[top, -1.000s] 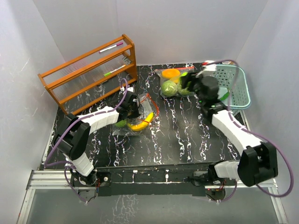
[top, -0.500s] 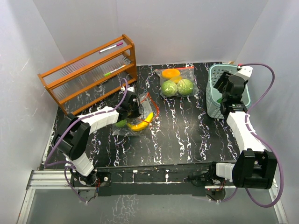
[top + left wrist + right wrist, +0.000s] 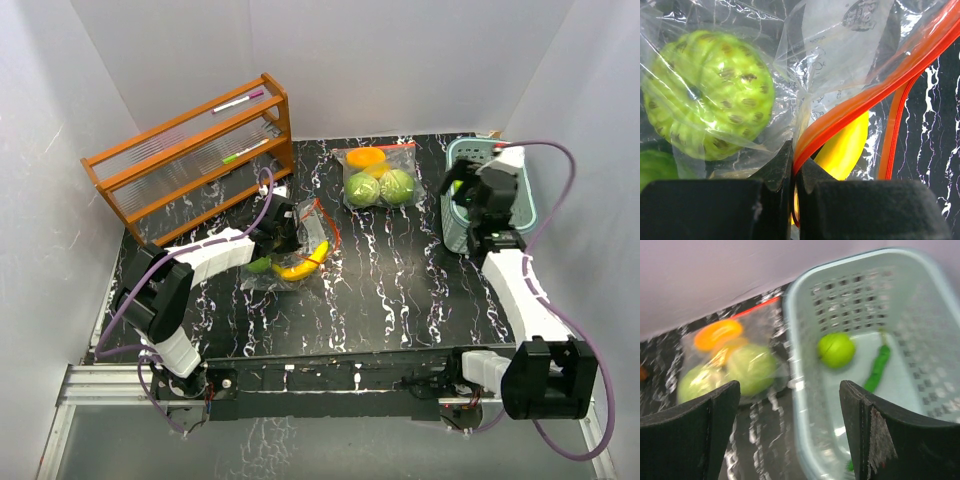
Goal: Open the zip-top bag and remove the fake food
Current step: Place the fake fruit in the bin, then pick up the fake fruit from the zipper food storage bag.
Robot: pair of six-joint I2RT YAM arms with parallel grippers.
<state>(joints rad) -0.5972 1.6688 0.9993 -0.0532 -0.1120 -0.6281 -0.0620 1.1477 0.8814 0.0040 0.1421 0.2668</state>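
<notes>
Black marbled desk (image 3: 400,290), white walls on three sides. Orange wooden rack (image 3: 190,160) along the far-left edge.

Zip-top bag (image 3: 300,250) lying left of centre, with left end effector (image 3: 794,150) pinched shut on its orange zip strip (image 3: 865,95). Inside that bag:
- bumpy green ball (image 3: 707,95) pressed against the film just beside the jaws
- yellow banana (image 3: 842,150) right behind the strip
- darker green piece (image 3: 655,167) at the lower-left edge of the wrist view

Second clear bag (image 3: 378,178) at the far edge, centre, well apart from both end effectors. Holds orange piece (image 3: 366,158) at its far end and two round green pieces (image 3: 363,190) nearer.

Pale-teal basket (image 3: 528,205) at the far-right corner. In it: round green ball (image 3: 836,350) and long green pod-shaped piece (image 3: 877,367), near each other on its floor.

Right end effector (image 3: 789,390) above the basket's left wall, jaws spread wide, nothing between them. Right wrist view blurred, so no finer detail on basket contents.
</notes>
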